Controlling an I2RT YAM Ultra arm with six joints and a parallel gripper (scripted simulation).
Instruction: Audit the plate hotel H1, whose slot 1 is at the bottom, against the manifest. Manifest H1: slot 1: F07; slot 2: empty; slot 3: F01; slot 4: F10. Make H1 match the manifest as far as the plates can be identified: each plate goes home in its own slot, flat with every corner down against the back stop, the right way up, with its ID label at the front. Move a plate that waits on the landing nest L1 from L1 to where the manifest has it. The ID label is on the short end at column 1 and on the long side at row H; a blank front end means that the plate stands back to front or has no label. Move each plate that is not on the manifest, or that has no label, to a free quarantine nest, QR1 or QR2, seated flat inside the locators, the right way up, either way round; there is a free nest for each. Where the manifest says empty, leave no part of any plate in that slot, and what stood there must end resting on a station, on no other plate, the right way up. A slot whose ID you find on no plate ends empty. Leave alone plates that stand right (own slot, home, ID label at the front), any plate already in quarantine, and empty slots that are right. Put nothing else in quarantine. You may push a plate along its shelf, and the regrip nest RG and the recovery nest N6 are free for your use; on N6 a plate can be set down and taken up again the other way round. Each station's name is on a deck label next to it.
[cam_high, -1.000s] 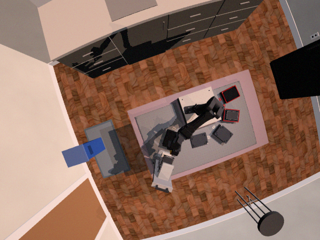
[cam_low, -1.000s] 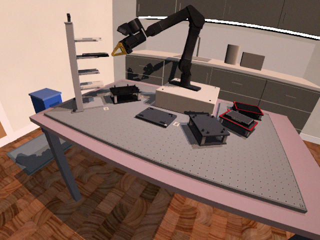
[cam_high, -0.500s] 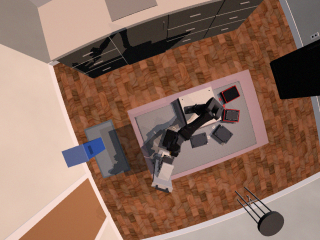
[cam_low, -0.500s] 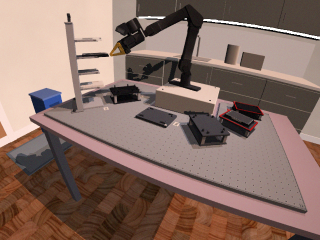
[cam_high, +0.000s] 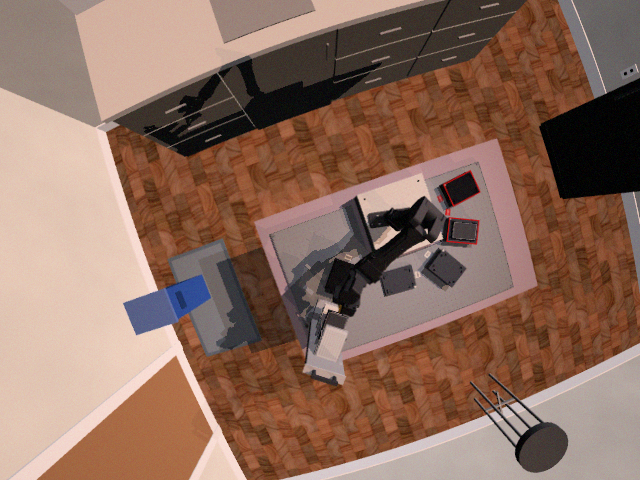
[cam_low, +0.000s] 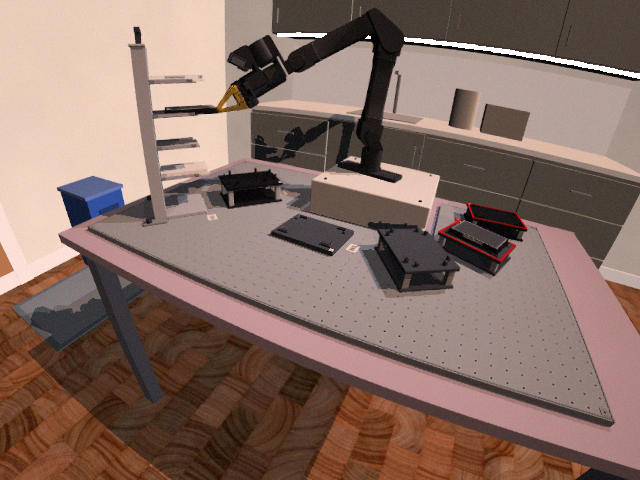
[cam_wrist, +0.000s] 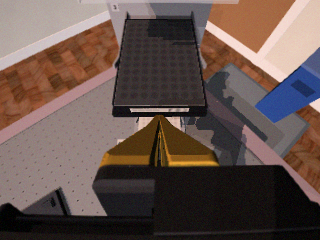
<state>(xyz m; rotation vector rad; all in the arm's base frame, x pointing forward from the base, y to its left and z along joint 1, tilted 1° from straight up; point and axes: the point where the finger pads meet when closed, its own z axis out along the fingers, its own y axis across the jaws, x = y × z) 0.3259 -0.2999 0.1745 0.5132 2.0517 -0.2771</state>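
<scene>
The plate hotel H1 (cam_low: 147, 134) (cam_high: 324, 369) stands at the table's left corner. A dark plate (cam_wrist: 159, 65) (cam_low: 188, 109) lies flat on its third shelf from the bottom, with a pale label strip (cam_wrist: 159, 109) on the end facing me. My gripper (cam_wrist: 159, 120) (cam_low: 219, 108) is shut on nothing; its yellow fingertips are level with that plate and right at the middle of its front end. In the side view a pale plate (cam_low: 183, 167) lies on the bottom shelf. The top shelf (cam_low: 175, 79) also looks pale. In the top view the arm hides the gripper's tips.
Two red-edged quarantine nests sit at the right: the rear one (cam_low: 496, 215) (cam_high: 460, 188) is bare, the front one (cam_low: 478, 237) (cam_high: 462, 230) holds a plate. A flat nest (cam_low: 311, 233), a raised nest (cam_low: 416, 255) and another raised nest (cam_low: 250, 186) stand mid-table near the arm's base (cam_low: 374, 198).
</scene>
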